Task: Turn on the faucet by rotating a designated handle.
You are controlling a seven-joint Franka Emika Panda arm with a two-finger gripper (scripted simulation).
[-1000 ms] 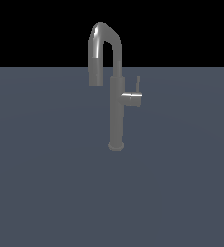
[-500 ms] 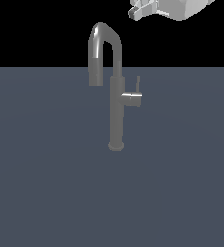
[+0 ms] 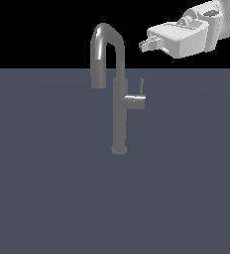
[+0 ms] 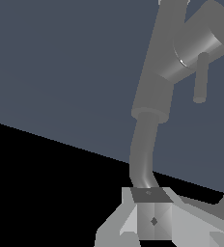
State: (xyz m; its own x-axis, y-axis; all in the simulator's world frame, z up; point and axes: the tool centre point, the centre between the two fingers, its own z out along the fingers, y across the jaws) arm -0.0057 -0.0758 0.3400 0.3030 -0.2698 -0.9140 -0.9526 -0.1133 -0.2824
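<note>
The faucet point(image 3: 119, 116) is a slim grey column on a round base, with an arched spout point(image 3: 103, 44) turning down on the exterior view's left. The handle point(image 3: 135, 101) is a short stub jutting from the column toward the exterior view's right, with a thin lever point(image 3: 142, 85) standing up at its end. My gripper point(image 3: 147, 44) hangs above and to the right of the handle, apart from it, near the arch's height. In the wrist view the faucet point(image 4: 155, 82), handle point(image 4: 201, 46) and lever point(image 4: 200, 79) take up the middle and right of the frame. The gripper point(image 4: 191, 205) looks closed there, holding nothing.
A flat blue-grey surface point(image 3: 47, 198) stretches around the faucet base. Behind it the background is black. The white arm point(image 3: 206, 25) enters from the exterior view's upper right corner.
The gripper was out of view one second ago, appeared at the top edge half a second ago, and has now come lower and toward the faucet. The faucet and handle have not moved.
</note>
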